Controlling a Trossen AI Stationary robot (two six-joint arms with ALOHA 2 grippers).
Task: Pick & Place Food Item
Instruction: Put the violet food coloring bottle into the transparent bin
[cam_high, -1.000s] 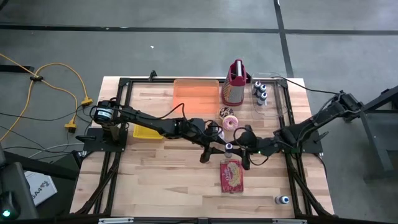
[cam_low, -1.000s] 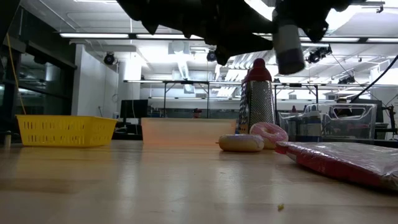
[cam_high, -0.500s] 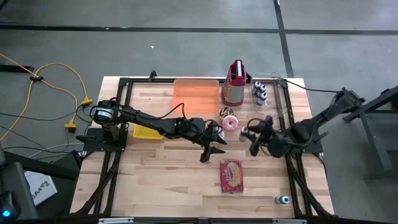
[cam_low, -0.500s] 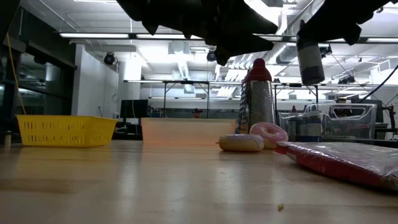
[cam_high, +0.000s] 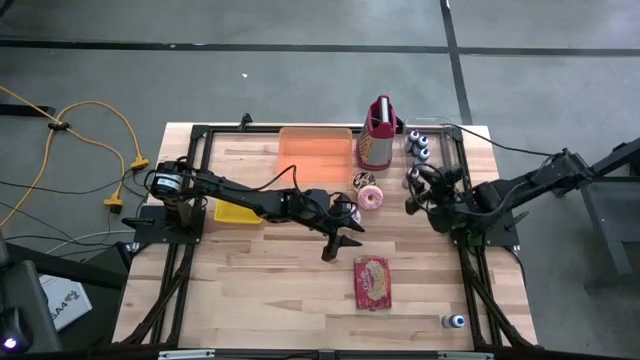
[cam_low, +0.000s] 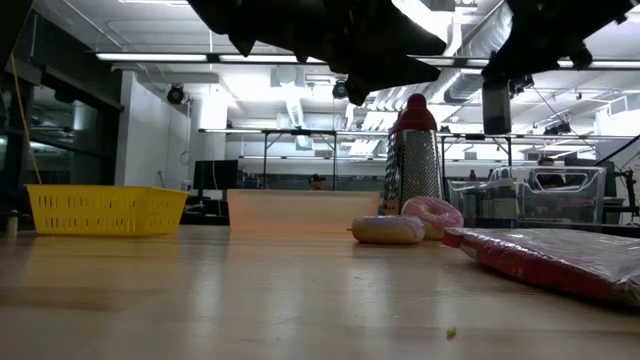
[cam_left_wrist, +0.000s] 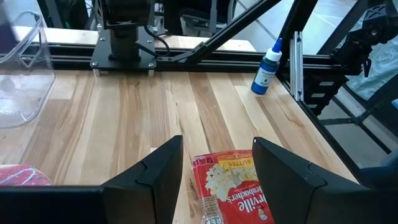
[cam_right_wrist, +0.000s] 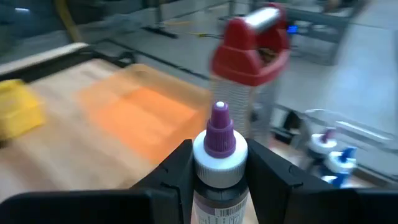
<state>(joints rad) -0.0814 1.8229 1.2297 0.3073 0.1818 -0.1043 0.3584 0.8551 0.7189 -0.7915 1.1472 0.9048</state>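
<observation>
My right gripper (cam_high: 413, 186) is shut on a small dropper bottle (cam_right_wrist: 217, 163) with a white cap and purple tip. It holds it in the air near the clear container (cam_high: 440, 158) at the table's far right. The bottle also shows in the low view (cam_low: 497, 104). My left gripper (cam_high: 336, 243) is open and empty over the table's middle. Its fingers stand above bare wood behind and left of the red popcorn bag (cam_left_wrist: 232, 186), which lies flat on the table (cam_high: 372, 282). Three doughnuts (cam_high: 367, 192) lie on the wood between the arms. My right gripper pinches the bottle's body below the white cap (cam_right_wrist: 216, 186) between its two fingers (cam_right_wrist: 171, 169), one on each side. The bottle stands upright in the hold, purple tip up. It is lifted clear of the table, as the low view shows.
A red-topped metal grater (cam_high: 377, 138) and an orange tray (cam_high: 315, 152) stand at the far edge. The clear container holds several small bottles (cam_high: 418, 146). A yellow basket (cam_high: 234, 212) sits at the left. A blue-capped bottle (cam_high: 455, 321) stands near the front right corner.
My right gripper has carried the bottle from above the popcorn bag toward the table's far right, to beside the clear container, keeping it upright and clear of the table.
</observation>
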